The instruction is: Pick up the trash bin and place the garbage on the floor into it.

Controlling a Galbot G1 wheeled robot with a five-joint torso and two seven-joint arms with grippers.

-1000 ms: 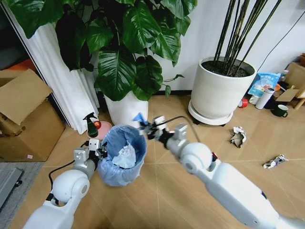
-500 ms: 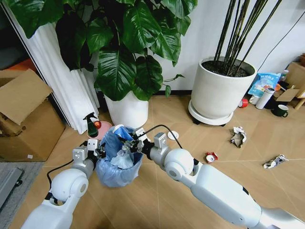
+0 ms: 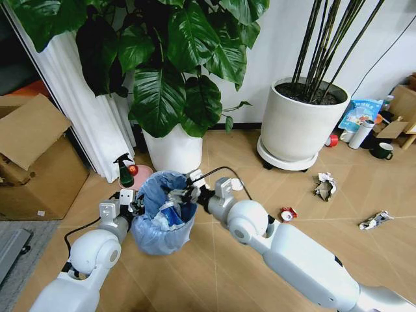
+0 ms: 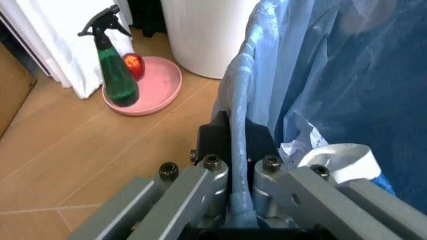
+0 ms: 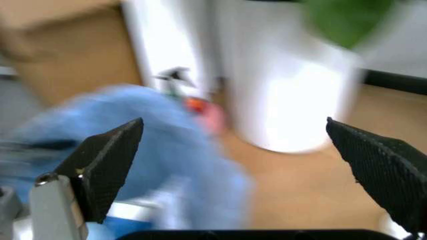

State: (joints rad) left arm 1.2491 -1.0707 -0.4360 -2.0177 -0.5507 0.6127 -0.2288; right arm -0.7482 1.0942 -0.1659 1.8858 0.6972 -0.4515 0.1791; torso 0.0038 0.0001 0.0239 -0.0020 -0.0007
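Note:
The trash bin [image 3: 159,227], lined with a crinkly light-blue bag, stands on the floor [image 3: 214,273] in front of the leafy plant's pot. My left gripper [image 3: 134,205] is shut on its left rim, and the left wrist view shows the fingers [image 4: 213,175] pinching the bag's edge [image 4: 237,125]. My right gripper [image 3: 181,194] hovers over the bin's mouth, open and holding nothing, its fingers [image 5: 110,160] spread wide. White paper [image 4: 333,157] and a blue-white piece [image 3: 170,212] lie inside the bin. More garbage lies to the right: a red can [image 3: 286,213], a paper wad [image 3: 323,186] and a wrapper [image 3: 375,221].
A green spray bottle [image 3: 125,171] and pink dish [image 4: 150,90] sit just left of the leafy plant's white pot [image 3: 172,151]. A second big pot [image 3: 296,127] stands at the back right. Cardboard boxes [image 3: 36,162] are at the left. A white disc [image 3: 236,184] lies behind my right arm.
My right gripper swung left from beside the bin to over its mouth, carrying a blue piece. It has since opened, and the piece now lies inside the bin.

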